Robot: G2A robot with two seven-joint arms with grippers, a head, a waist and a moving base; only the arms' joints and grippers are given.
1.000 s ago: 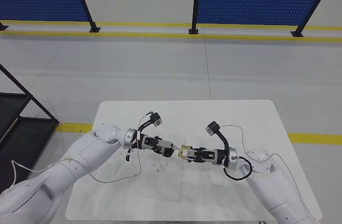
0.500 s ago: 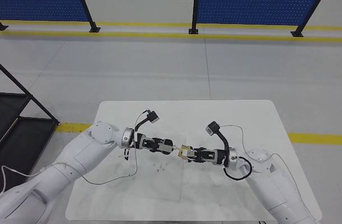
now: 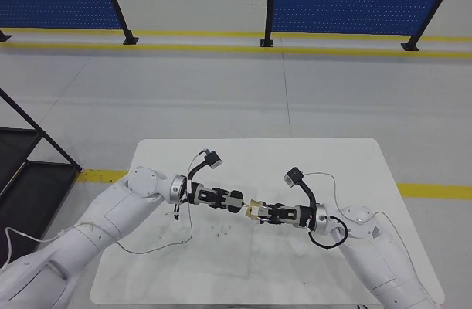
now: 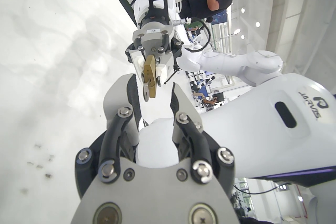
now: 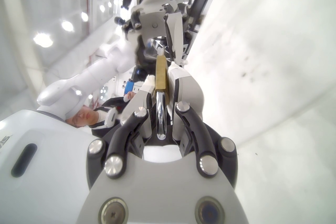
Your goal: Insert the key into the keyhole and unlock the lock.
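Key (image 4: 145, 93) sits against lock (image 4: 150, 70), left wrist view.

white table (image 3: 359, 162), blk rack (image 3: 19, 185) to its left, blue barriers (image 3: 344, 15), yellow floor tape (image 3: 444, 191)

Colour findings:

- The padlock (image 4: 150, 76) is showing a brass-yellow body, with its shackle (image 5: 160, 117) gleaming bright silver.
- The key (image 4: 146, 93) is showing a dull silver-grey.
- The left gripper (image 4: 153, 88) and right gripper (image 5: 162, 76) are both presenting white shells with black ribbed inner faces, black links and a grey base.
- The table (image 3: 313, 162) is showing white with scattered dark specks.
- The floor (image 3: 220, 93) is showing pale grey crossed by yellow stripes.
- The barriers (image 3: 50, 14) are showing blue with a dotted pattern, on black frames.
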